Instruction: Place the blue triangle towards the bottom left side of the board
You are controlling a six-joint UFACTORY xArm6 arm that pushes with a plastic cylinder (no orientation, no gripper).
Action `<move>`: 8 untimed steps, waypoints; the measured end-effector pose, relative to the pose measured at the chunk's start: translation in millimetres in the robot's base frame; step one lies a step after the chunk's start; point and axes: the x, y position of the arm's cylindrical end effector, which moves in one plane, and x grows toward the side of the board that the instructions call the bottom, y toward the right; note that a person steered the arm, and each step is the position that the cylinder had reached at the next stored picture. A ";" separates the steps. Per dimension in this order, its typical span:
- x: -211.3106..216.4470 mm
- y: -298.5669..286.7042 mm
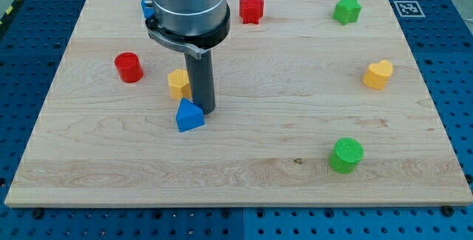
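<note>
The blue triangle lies on the wooden board, left of centre and a little below the middle. My tip sits right against its upper right side, touching or nearly touching it. The rod comes down from the arm's grey body at the view's top. A yellow block stands just above the blue triangle, to the left of the rod.
A red cylinder stands at the left. A blue block is partly hidden behind the arm at the top. A red star and a green star are at the top, a yellow heart at the right, a green cylinder at the lower right.
</note>
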 end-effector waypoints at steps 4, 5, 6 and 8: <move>20.4 -42.4; 13.3 -22.2; 8.0 -19.4; 29.1 -61.8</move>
